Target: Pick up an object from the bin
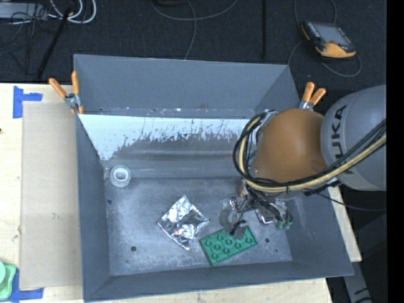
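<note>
My gripper hangs low over the bin's front right floor, its dark fingertips just above the upper edge of a flat green studded building plate. The plate lies tilted near the front wall. Left of it rests a crumpled piece of silver foil, a short way from the fingers. Nothing shows between the fingers, and whether they stand open or shut is hidden by the wrist above them.
A small clear tape roll lies at the back left of the bin floor, far from the gripper. The arm with its orange dome and looped cables covers the bin's right side.
</note>
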`<state>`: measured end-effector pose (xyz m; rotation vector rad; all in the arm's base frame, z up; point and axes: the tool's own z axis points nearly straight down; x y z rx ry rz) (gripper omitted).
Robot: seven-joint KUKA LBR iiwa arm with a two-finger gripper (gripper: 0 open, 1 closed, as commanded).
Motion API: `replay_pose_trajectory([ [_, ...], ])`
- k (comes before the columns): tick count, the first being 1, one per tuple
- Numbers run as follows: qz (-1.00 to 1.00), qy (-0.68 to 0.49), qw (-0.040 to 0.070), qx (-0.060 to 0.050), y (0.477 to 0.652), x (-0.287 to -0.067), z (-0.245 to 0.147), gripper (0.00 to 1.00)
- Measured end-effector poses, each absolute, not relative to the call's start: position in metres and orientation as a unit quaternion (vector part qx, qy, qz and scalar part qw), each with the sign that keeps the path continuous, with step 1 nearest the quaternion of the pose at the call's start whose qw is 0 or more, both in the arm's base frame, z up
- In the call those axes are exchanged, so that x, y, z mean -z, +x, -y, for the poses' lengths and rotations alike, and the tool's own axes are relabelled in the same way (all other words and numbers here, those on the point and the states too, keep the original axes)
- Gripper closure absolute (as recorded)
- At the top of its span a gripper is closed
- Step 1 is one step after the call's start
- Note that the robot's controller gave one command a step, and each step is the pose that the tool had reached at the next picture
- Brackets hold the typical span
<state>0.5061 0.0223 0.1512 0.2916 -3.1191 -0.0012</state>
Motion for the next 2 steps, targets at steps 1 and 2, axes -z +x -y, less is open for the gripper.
replay_pose_trajectory([
  [1,0.996,0.093,0.001,0.0,0.508,-0.155,-0.022,0.0],
  [2,0.998,0.066,0.005,0.0,0.492,-0.066,0.01,0.0],
])
